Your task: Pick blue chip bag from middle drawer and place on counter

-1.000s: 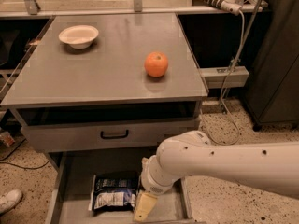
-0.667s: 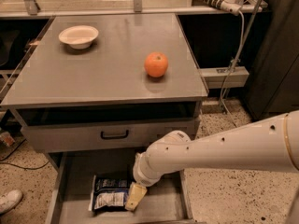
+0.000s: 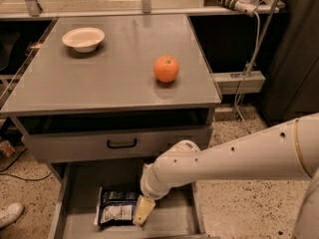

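Note:
The blue chip bag (image 3: 116, 208) lies flat on the floor of the open middle drawer (image 3: 172, 220), at its left-centre. My gripper (image 3: 142, 211) hangs from the white arm that reaches in from the right; its tan fingers sit at the bag's right edge, touching or just over it. The counter (image 3: 94, 73) is the grey top of the cabinet above the drawer.
A white bowl (image 3: 83, 38) stands at the counter's back left and an orange (image 3: 166, 68) at its right-centre. A shut upper drawer front with a black handle (image 3: 121, 144) overhangs the open drawer. A shoe (image 3: 9, 214) shows on the floor at left.
The arm and my gripper have moved a little left and down at the right edge of the blue chip bag. The bag has not moved.

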`<act>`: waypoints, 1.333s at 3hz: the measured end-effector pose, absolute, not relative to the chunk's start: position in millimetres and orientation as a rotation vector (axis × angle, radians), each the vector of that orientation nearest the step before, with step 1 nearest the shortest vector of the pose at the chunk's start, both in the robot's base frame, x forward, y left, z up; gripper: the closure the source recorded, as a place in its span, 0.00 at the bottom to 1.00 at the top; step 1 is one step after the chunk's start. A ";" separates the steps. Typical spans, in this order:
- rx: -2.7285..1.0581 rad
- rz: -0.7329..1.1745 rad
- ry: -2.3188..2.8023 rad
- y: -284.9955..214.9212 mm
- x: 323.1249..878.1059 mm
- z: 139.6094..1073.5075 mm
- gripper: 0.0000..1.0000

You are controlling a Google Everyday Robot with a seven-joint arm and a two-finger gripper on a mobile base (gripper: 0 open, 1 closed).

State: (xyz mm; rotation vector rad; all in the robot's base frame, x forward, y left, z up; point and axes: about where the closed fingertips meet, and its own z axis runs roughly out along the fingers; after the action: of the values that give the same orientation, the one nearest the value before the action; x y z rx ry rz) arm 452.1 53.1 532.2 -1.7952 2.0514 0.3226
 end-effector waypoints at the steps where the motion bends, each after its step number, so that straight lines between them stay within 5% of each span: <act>1: -1.797 0.298 2.026 64.2 478.4 485.5 0.00; 4: -1.812 0.333 2.024 74.3 477.5 436.9 0.00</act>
State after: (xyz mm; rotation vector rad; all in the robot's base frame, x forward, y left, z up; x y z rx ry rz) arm 477.5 74.3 436.9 -1.8116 2.0236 0.3328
